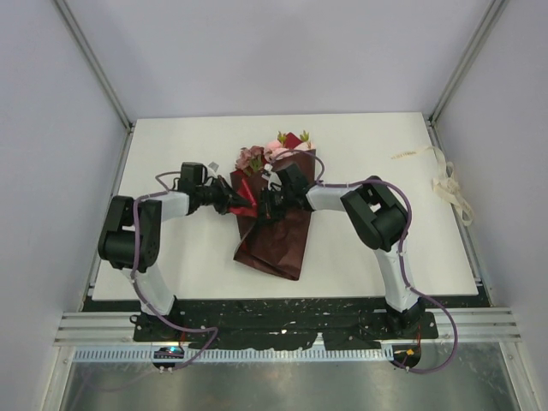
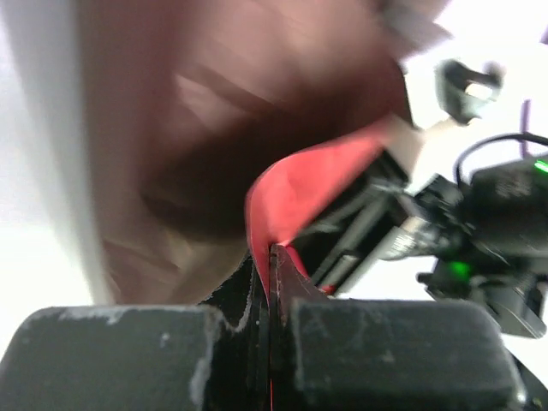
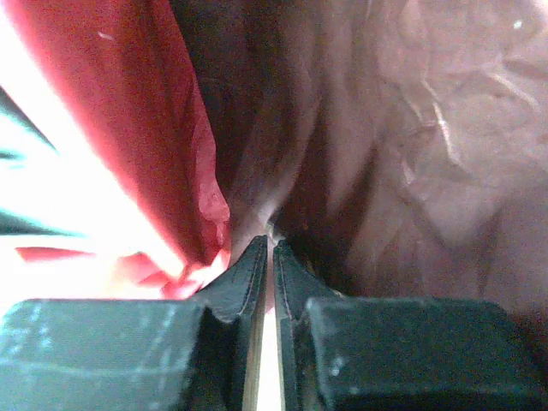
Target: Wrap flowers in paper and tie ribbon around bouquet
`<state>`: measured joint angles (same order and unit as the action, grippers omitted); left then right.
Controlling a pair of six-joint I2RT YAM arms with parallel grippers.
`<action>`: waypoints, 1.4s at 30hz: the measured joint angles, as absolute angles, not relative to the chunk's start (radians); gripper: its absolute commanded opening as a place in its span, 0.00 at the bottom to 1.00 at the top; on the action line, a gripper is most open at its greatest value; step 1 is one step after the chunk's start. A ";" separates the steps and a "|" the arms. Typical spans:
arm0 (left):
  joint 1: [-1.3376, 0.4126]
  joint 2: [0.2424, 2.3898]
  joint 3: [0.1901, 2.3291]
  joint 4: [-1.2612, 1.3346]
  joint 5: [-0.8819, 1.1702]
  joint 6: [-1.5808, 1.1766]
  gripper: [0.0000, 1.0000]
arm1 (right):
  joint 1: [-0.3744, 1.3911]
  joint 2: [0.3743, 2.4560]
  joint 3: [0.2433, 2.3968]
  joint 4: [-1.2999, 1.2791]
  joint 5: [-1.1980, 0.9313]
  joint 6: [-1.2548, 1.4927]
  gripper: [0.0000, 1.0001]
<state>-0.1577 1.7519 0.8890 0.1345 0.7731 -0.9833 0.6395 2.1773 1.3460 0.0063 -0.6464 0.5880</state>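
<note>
The bouquet lies in the middle of the table, pink flowers showing above the dark maroon paper wrapped round them. From the left, my left gripper reaches the wrap's upper part. In the left wrist view it is shut on a red edge of the paper. My right gripper comes in from the right, close to the left one. Its jaws stand a narrow slit apart, tips against the crumpled paper. The cream ribbon lies loose near the table's right edge.
The white table is ringed by grey walls and metal frame posts. Both arms bend inward over its middle. A black rail runs along the near edge.
</note>
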 measured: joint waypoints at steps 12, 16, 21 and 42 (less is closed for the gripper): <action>-0.194 1.928 1.106 -0.245 0.582 -0.831 0.00 | 0.638 2.100 1.312 -0.078 -0.653 0.546 0.32; -0.204 1.937 1.113 -0.302 0.549 -0.823 0.00 | 0.633 2.022 1.304 -0.152 -0.672 0.535 0.32; -0.204 1.940 1.117 -0.319 0.549 -0.823 0.00 | 0.633 1.888 1.200 -0.186 -0.711 0.554 0.28; -0.164 1.709 1.017 -0.159 0.646 -0.899 0.00 | 0.708 2.125 1.250 -0.437 -0.898 0.386 0.26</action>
